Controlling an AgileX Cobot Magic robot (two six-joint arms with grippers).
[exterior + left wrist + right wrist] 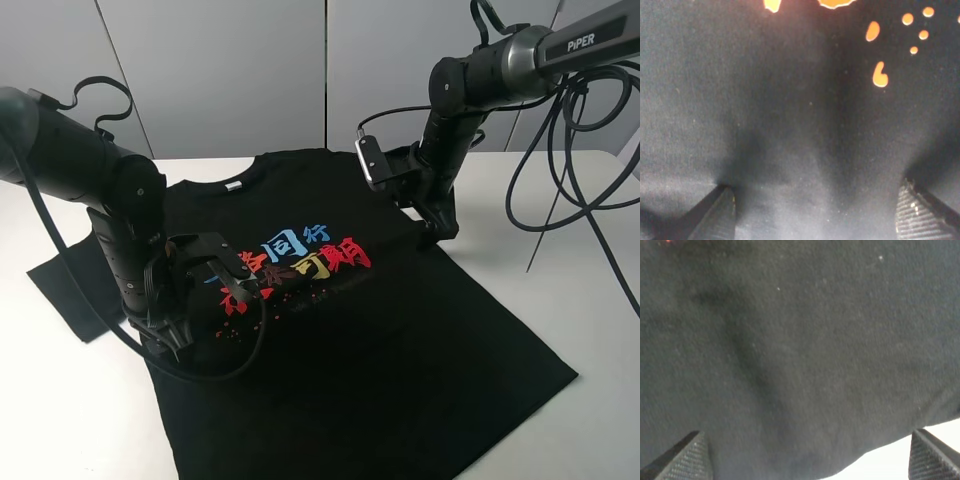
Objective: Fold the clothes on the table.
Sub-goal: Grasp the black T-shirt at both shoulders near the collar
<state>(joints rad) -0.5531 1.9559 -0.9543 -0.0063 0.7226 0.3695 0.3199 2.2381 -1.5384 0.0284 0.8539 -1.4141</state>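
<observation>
One black T-shirt (400, 340) lies front up, spread flat on the single white table (60, 430). Chest print: red, blue and yellow characters (300, 255); one white neck label (234, 185). Two grippers (one per arm) sit low over the cloth: left gripper (815, 215) beside the print, right gripper (805, 457) at the shirt's edge. Both have fingers spread, pinching nothing.

Black cabled arms (90, 160) (one marked PiPER)

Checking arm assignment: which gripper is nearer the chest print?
Left. The left gripper is down on the shirt right beside the print; the right gripper is out at the shirt's side edge, by bare table.
</observation>
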